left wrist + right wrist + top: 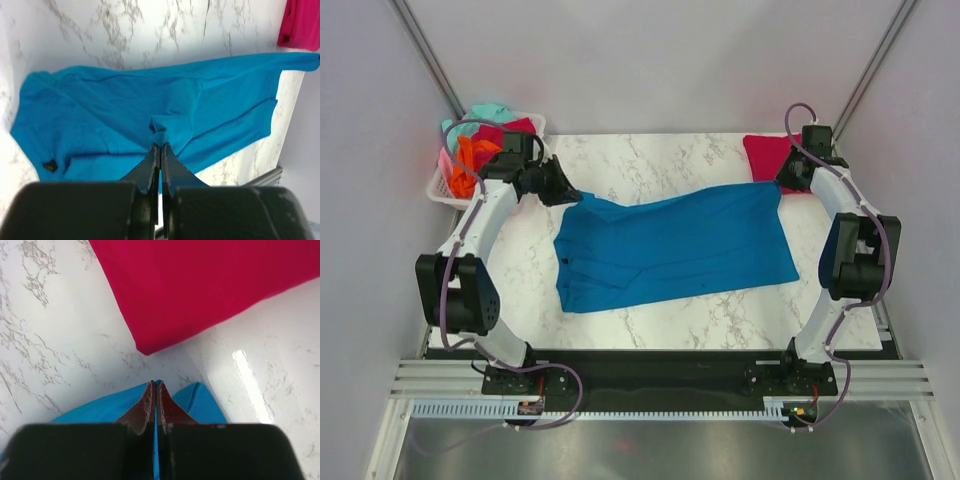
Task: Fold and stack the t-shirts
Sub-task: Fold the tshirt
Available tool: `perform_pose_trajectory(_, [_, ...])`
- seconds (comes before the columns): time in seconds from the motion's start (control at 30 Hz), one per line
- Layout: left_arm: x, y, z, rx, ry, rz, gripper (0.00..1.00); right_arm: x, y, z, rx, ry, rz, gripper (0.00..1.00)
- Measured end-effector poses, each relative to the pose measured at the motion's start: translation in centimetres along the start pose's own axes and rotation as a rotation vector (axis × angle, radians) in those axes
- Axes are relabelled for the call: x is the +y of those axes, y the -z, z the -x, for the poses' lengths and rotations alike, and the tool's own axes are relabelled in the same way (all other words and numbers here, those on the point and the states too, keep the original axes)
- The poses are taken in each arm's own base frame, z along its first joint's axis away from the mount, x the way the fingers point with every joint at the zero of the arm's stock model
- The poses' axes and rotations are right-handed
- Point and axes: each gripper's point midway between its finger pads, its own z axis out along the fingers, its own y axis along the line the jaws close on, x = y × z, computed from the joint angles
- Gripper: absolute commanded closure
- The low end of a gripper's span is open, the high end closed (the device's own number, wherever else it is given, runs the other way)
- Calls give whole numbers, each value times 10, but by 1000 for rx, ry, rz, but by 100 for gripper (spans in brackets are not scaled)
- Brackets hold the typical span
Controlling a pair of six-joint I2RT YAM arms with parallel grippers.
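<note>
A teal-blue t-shirt (670,250) lies spread across the middle of the marble table, stretched between both grippers. My left gripper (565,192) is shut on the shirt's far left corner; the left wrist view shows the cloth (150,100) pinched at the tips (160,145). My right gripper (788,178) is shut on the shirt's far right corner (192,400), its tips (156,384) nipping the blue edge. A folded crimson red t-shirt (765,155) lies at the far right corner, just beyond the right gripper; it also shows in the right wrist view (200,285) and the left wrist view (302,25).
A white plastic basket (445,190) stands on the table's far left corner, holding several crumpled shirts: orange (470,160), mint (485,112), red (515,128). Grey walls close in on both sides. The black arm-base rail (650,370) runs along the near edge.
</note>
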Motion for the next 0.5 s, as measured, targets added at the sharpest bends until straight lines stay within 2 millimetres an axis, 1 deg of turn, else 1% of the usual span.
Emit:
perform_pose_trajectory(0.1, [2,14,-19,6,15,2,98,-7,8,-7,4,-6,-4,100])
perform_pose_trajectory(0.23, [4,30,-41,5,24,1,98,-19,19,-23,20,-18,-10,100])
perform_pose_trajectory(0.33, [9,35,-56,12,31,4,98,-28,23,-38,40,-27,-17,100])
perform_pose_trajectory(0.5, [27,34,-92,65,66,33,98,-45,26,-67,84,-40,-40,100])
